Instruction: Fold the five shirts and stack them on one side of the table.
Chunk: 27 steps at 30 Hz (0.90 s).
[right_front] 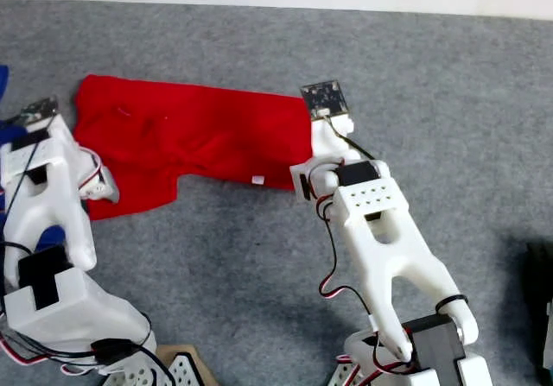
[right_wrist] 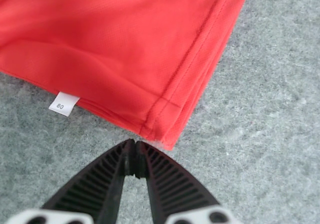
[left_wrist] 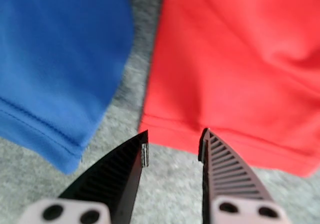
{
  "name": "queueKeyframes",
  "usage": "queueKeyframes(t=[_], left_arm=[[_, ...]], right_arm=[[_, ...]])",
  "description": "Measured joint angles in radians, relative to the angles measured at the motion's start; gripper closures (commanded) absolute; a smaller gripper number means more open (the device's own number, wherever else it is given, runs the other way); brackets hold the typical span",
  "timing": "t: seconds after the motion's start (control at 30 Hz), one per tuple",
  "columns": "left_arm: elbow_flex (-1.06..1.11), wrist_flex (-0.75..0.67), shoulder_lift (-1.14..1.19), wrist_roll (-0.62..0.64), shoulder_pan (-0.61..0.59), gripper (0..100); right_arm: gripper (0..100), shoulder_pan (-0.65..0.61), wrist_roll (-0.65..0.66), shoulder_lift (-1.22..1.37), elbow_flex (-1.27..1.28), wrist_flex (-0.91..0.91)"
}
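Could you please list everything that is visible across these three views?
red shirt: one, red, lying on the table between the arms.
blue shirt: one, blue, beside the red shirt, a gap between.
label: one, white, on the red shirt's edge.
table: one, grey cover, under everything.
dark object: one, black, high view's right edge; unidentifiable.
left gripper: one, black fingers, open, at the red shirt's hem.
right gripper: one, black fingers, shut, just off the red shirt's corner.
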Motion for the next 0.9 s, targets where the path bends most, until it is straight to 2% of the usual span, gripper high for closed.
queueKeyframes(t=[0.6,0.77,0.9], left_arm=[[0.256,-0.387,-0.038,-0.002,-0.018,83],[0.278,-0.422,-0.043,-0.002,-0.018,100],[0.278,-0.437,-0.048,0.0,0.006,99]], right_arm=[[99.0,0.0,0.0,0.0,0.0,0.0],[99.0,0.0,0.0,0.0,0.0,0.0],[99.0,0.0,0.0,0.0,0.0,0.0]])
